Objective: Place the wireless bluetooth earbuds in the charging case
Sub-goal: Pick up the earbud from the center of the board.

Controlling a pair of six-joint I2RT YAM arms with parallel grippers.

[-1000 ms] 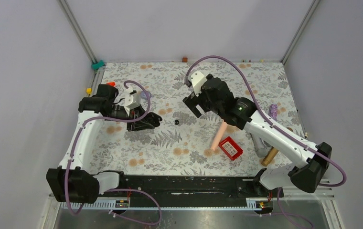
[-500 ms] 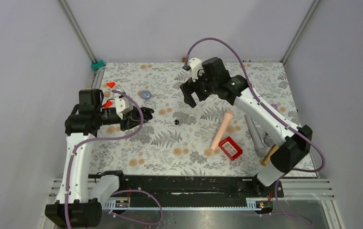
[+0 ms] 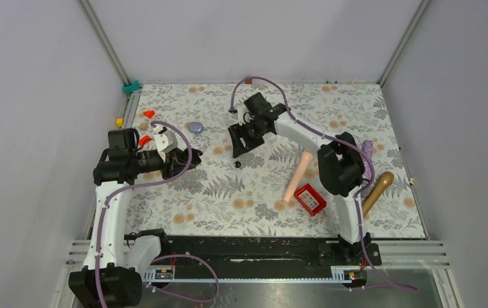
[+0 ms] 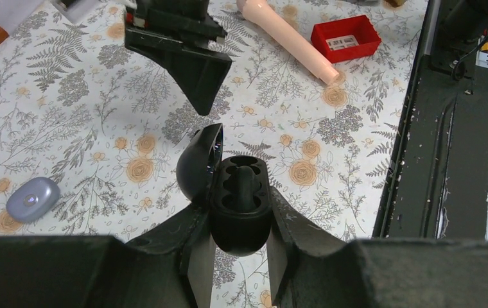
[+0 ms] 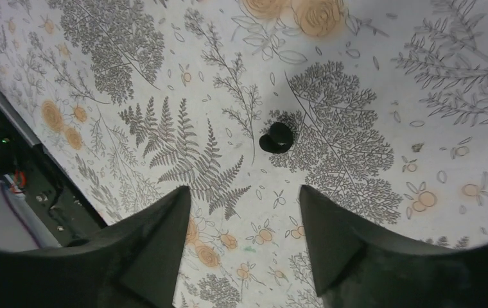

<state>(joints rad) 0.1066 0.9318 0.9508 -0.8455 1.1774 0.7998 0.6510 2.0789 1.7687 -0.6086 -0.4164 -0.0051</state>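
The charging case [image 4: 238,218] is a glossy black oval with its lid [image 4: 198,167] swung open to the left, and its wells face the camera. My left gripper [image 4: 238,224] is shut on the case's body and holds it above the table at the left [image 3: 187,158]. Whether a bud sits in the wells I cannot tell. One tiny black earbud [image 5: 277,138] lies on the floral cloth [image 3: 237,164]. My right gripper [image 5: 244,192] hovers over it, open, with the bud just ahead of its fingertips. From above, this gripper [image 3: 240,142] is just beyond the bud.
A pink cylinder [image 3: 297,176] and a red box [image 3: 310,198] lie right of centre. A gold-brown cylinder [image 3: 377,191] lies at the far right. A lavender dome [image 3: 195,128] and small red pieces [image 3: 148,113] sit near the left arm. The black base rail [image 3: 248,247] runs along the near edge.
My right arm has swung left and lowered toward the earbud, and its jaws have narrowed a little. My left arm has drawn back slightly, still holding the case.
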